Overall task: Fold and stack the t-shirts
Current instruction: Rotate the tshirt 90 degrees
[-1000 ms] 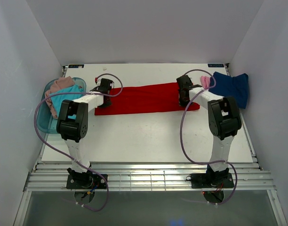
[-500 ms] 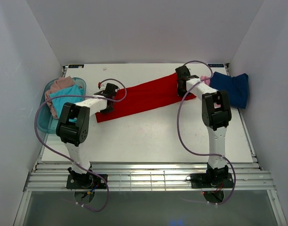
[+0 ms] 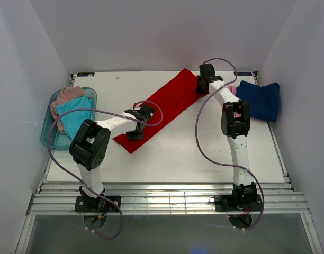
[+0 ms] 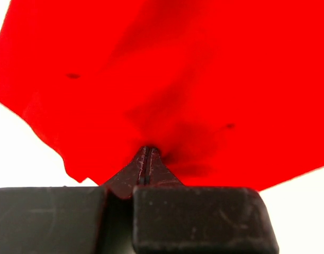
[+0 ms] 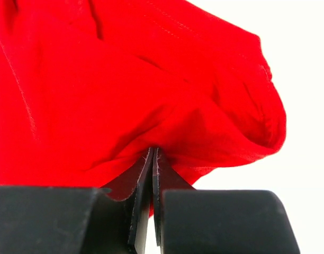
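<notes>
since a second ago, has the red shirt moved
Yes. The red t-shirt has swung diagonal: right end toward the far edge of the table, left end toward its near edge.

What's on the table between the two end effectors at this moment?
The red t-shirt, stretched diagonally from the left end effector to the right end effector; the top view shows it.

Red t-shirt (image 3: pixel 163 107): long narrow folded strip, flat, lying diagonal, near-left end to far-right end. Navy t-shirt (image 3: pixel 260 99): folded, far right. Light pink t-shirt (image 3: pixel 232 91): sliver showing, touching navy. Turquoise t-shirt (image 3: pixel 76 120) and dusty pink-beige t-shirt (image 3: pixel 66 97): crumpled together, far left.
</notes>
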You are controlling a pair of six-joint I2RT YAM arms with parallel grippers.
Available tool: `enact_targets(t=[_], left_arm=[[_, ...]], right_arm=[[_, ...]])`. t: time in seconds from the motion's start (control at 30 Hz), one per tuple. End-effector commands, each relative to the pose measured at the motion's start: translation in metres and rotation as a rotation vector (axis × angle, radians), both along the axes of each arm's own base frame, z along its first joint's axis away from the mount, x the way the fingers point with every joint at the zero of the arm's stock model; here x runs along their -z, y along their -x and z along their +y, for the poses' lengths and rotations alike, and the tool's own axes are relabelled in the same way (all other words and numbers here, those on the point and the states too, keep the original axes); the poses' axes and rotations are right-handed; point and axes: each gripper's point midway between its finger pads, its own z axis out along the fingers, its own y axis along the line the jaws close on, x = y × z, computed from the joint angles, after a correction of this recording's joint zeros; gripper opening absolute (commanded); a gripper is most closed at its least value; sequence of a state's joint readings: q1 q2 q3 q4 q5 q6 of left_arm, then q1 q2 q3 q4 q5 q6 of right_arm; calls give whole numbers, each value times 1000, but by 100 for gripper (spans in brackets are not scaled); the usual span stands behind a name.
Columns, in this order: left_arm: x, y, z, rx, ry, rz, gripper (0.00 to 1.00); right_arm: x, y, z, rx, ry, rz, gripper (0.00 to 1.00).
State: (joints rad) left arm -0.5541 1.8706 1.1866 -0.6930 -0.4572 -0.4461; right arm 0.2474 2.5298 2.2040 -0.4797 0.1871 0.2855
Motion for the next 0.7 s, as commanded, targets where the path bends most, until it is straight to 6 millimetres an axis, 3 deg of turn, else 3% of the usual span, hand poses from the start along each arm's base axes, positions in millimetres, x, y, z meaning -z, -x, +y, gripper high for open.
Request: enact_targets(t=[0.0,0.17,0.23,0.33,0.4,0.5,0.67], left_arm=[[37,92,-39,57,169,380,0],[25,120,-75,152,257,449,0],[18,135,-98,212,346,506,0],[11,139,-127,301,434,524,0],[3,131,-151,356,506,507,0],[2,125,-172,403,561,512,0],[-18,109,-214,472,668,499,0]], right_arm=[[51,21,23,-45,-140,138,8],[42,10,30,-74,-192,90,8],[39,9,32,-97,-205,80,10],[36,9,35,-139,-228,65,12],[32,9,39,-168,-247,56,15],[26,7,36,-193,-252,44,17],[15,4,29,-237,-253,23,19]])
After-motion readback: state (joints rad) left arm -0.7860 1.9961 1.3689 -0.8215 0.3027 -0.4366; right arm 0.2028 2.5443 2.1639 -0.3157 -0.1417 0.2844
